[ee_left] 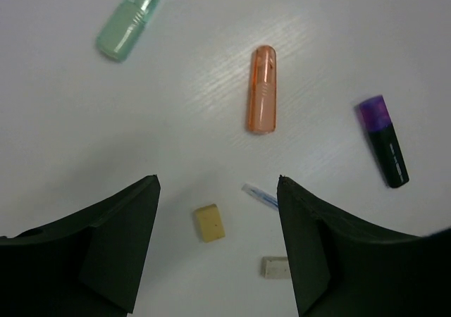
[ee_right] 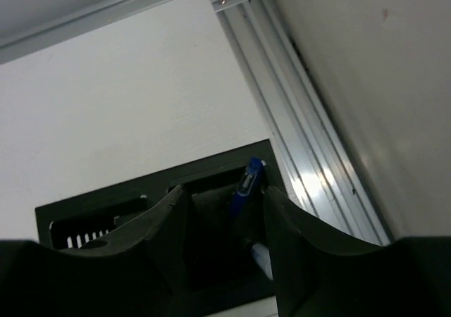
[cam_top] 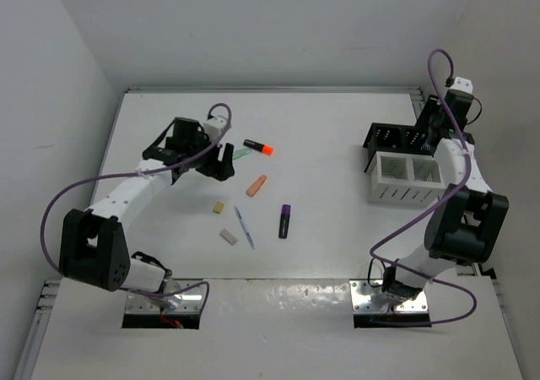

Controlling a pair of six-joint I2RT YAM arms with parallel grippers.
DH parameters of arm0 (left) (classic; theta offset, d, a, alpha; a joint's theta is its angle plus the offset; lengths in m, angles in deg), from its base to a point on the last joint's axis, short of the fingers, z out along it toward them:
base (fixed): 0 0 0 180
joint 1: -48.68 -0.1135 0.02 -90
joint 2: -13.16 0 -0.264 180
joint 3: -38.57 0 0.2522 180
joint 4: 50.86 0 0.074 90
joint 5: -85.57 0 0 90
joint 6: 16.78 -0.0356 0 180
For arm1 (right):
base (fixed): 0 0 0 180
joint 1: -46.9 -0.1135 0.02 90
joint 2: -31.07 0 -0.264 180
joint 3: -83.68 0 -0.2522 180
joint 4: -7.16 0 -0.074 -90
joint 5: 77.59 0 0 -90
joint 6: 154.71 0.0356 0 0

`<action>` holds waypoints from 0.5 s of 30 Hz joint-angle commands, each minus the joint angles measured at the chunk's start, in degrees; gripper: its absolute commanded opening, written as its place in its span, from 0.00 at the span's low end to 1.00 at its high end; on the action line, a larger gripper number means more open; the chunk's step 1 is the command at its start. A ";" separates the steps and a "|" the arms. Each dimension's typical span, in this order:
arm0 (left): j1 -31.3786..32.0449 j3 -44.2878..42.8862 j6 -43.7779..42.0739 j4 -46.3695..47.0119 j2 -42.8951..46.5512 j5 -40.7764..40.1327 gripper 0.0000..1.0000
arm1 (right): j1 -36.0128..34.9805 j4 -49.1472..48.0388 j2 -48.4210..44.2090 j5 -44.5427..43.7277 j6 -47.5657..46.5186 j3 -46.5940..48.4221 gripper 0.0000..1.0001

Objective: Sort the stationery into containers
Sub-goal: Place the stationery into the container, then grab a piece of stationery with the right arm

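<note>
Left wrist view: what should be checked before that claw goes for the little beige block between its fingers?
1. The left gripper is open: ok, jaws wide apart.
2. The beige eraser is lined up: ok, it lies in the gap between the fingers.
3. Finger path clear: not ok, the blue pen shows its tip right beside one finger.
4. The second eraser lies apart from the first: ok.
5. Height above the table: still well above it.
6. The right gripper is out of the way: ok, it is over at the black organiser.
</note>
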 commanded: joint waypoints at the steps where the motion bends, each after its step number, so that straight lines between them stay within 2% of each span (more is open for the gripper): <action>1: 3.50 0.03 -1.97 -3.28 -2.46 -2.03 0.73 | -1.47 3.87 -2.88 6.41 1.08 3.46 0.45; 6: 9.30 2.23 5.93 -3.03 -5.80 -8.79 0.68 | -5.33 7.23 -8.24 13.64 0.82 1.53 0.44; 8: 11.15 1.71 10.22 -3.37 -6.25 -14.13 0.61 | -7.78 8.80 -10.79 15.31 0.56 0.30 0.44; 12: 13.44 1.44 13.59 -5.48 -6.78 -18.38 0.60 | -11.66 11.62 -14.22 17.95 -0.41 -1.28 0.44; 15: 11.44 2.06 14.38 -4.26 -4.51 -18.74 0.58 | -16.31 15.66 -16.25 26.64 -4.09 -2.17 0.36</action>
